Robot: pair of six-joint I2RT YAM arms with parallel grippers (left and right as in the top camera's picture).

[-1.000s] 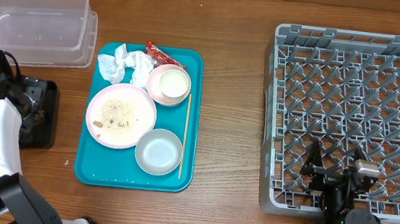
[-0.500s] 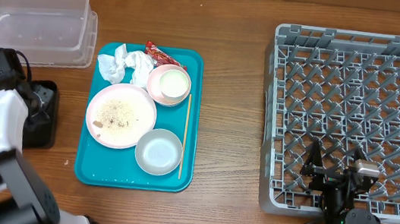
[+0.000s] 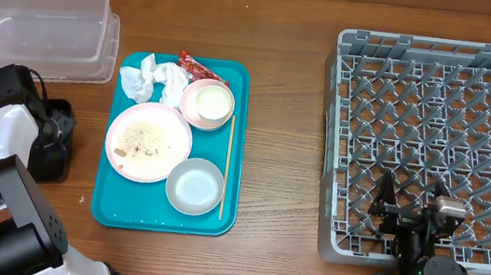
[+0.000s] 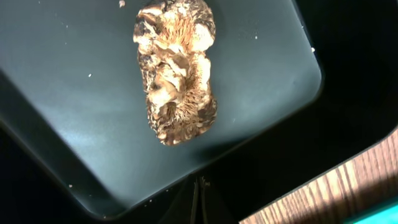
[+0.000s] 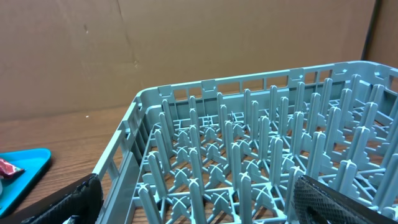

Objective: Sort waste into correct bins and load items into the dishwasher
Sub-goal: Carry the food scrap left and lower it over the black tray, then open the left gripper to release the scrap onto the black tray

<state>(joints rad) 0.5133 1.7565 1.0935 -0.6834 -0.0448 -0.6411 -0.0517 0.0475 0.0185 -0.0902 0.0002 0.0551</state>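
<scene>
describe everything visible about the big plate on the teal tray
The big plate is round, pale pink-white, and lies flat on the left side of the teal tray. Its middle is speckled with whitish crumbs; a small brown scrap sits by its left rim. Above, crumpled napkins and the upper bowl crowd its rim; the lower bowl sits near its lower right.

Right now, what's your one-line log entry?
left tool shut above shallow black tray; brown crumpled scrap in it; right tool open over grey plastic rack
</scene>
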